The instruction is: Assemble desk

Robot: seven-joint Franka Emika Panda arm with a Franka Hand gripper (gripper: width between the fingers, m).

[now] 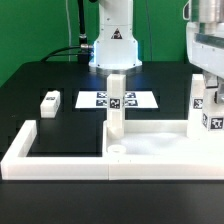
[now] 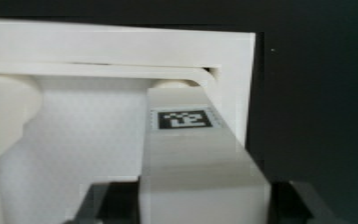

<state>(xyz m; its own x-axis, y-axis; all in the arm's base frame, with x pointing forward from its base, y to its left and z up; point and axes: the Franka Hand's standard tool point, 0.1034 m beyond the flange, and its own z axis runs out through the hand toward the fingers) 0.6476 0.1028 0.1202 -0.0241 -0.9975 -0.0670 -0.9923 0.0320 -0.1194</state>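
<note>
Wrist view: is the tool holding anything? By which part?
Yes: the tool clamps a white tagged desk leg by its upper end, upright over the tabletop.

gripper (image 1: 208,80): cut off by the exterior view's right edge; the wrist view shows only dark finger stubs.
gripped leg (image 2: 202,160): one end runs out of the wrist view; tag blurred.
tabletop (image 1: 160,147): cut off at the exterior view's right.
marker board (image 1: 95,99): middle hidden behind the upright leg (image 1: 117,105); tags too small to read.
arm (image 1: 112,30): upper part out of frame.
</note>
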